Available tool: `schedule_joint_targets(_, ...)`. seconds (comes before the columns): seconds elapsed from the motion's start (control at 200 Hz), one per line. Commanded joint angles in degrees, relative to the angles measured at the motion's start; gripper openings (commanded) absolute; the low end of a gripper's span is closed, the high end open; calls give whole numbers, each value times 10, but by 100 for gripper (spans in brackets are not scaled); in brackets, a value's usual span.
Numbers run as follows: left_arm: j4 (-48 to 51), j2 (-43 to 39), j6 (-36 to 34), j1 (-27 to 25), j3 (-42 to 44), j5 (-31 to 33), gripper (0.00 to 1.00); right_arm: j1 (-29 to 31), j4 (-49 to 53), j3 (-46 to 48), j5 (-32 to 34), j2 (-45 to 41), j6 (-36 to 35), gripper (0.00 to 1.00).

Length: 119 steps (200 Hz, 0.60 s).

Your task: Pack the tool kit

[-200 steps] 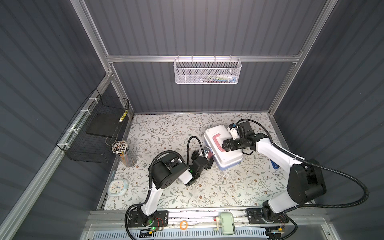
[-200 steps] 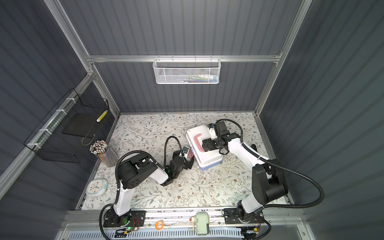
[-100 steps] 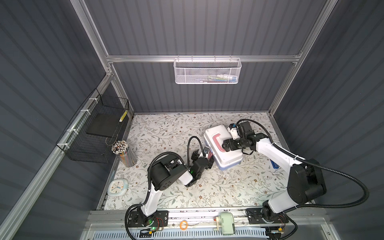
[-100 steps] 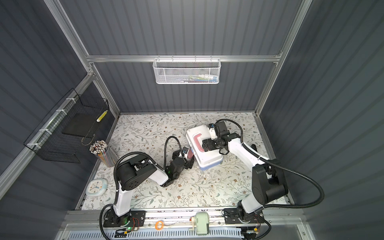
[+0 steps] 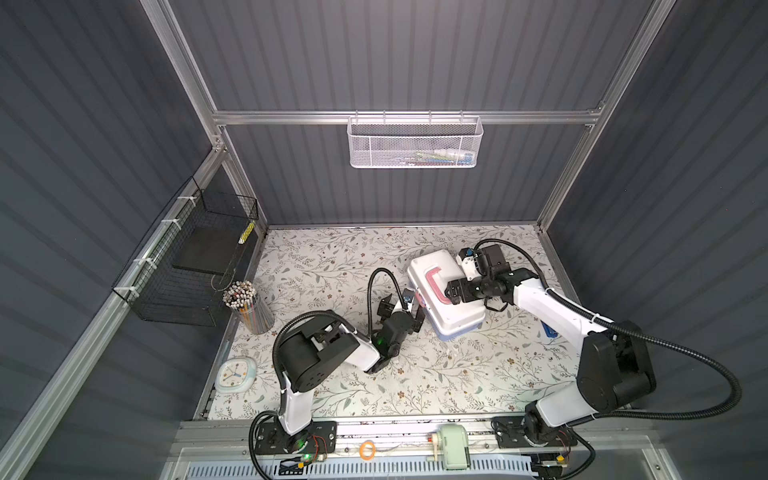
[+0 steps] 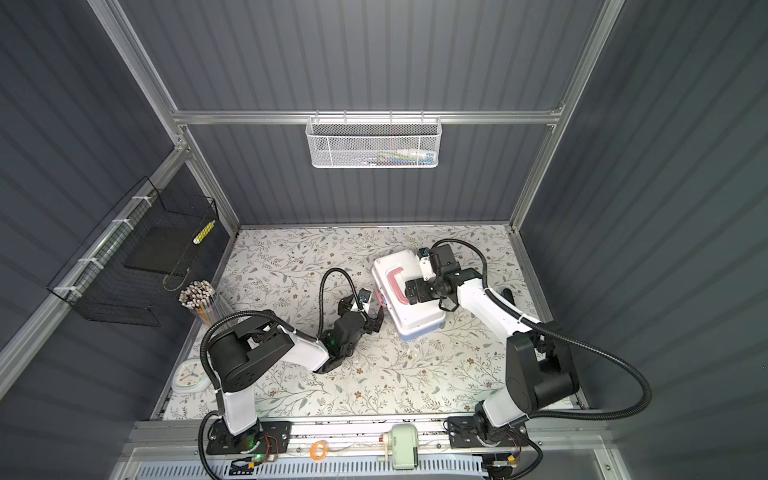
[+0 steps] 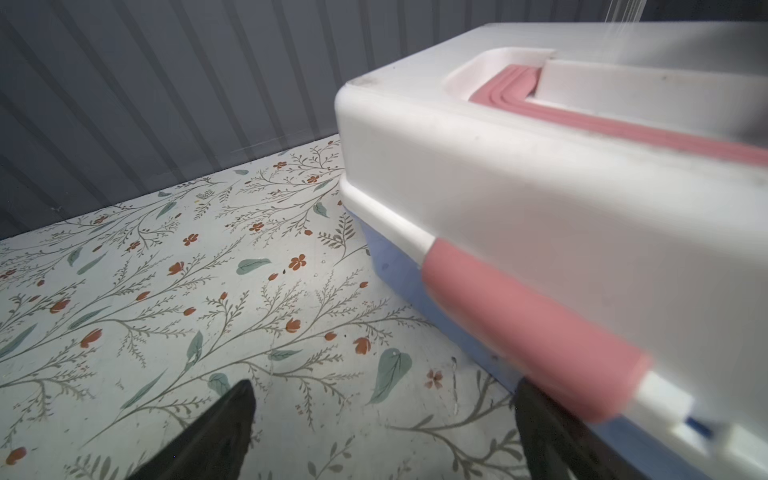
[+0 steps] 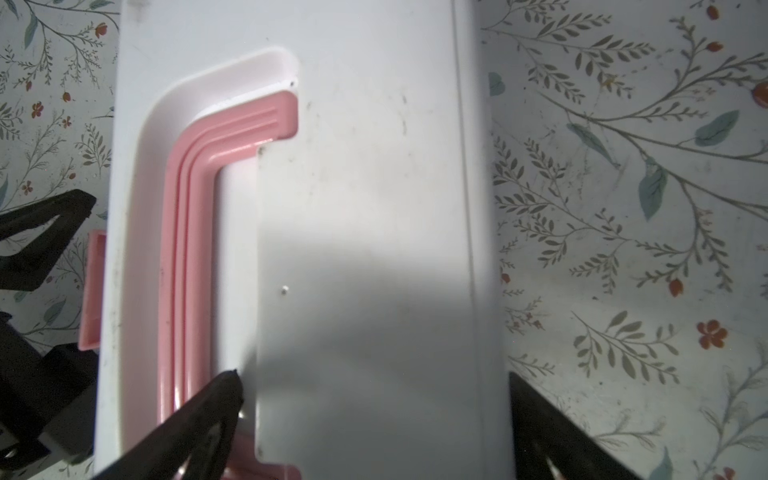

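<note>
Box (image 5: 455,318) lies closed and almost nothing has shifted; left gripper (image 7: 384,388) gapes wide beside the pink latch (image 7: 532,328), right gripper (image 8: 372,376) wide over the lid (image 8: 365,208), so fastening likely remains.

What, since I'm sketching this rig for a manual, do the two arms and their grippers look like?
The left arm and right arm have white link shells with black joint housings; a black ribbed cable hose loops along each. The left gripper and right gripper have black, tapered fingers. A white camera sits at each wrist.

White lid (image 8: 374,208); pink handle (image 8: 187,249)
</note>
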<state>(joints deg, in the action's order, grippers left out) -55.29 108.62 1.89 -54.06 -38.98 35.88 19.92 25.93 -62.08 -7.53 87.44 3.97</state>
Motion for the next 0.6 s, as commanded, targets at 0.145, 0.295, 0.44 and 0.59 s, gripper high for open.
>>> schedule_joint_targets(0.145, 33, -44, -24, -3, -6, 8, 98, 3, 73, 23, 54, -29, -8, 95)
schedule_joint_targets(0.295, 49, -54, -30, -4, -9, 9, 98, 2, 71, 19, 72, -49, -14, 94)
schedule_joint_targets(0.44, 65, -64, -33, -4, -14, 9, 98, 3, 73, 8, 70, -58, -13, 90)
schedule_joint_targets(0.59, 82, -71, -34, -3, -23, 8, 98, 3, 70, -13, 62, -68, 1, 78)
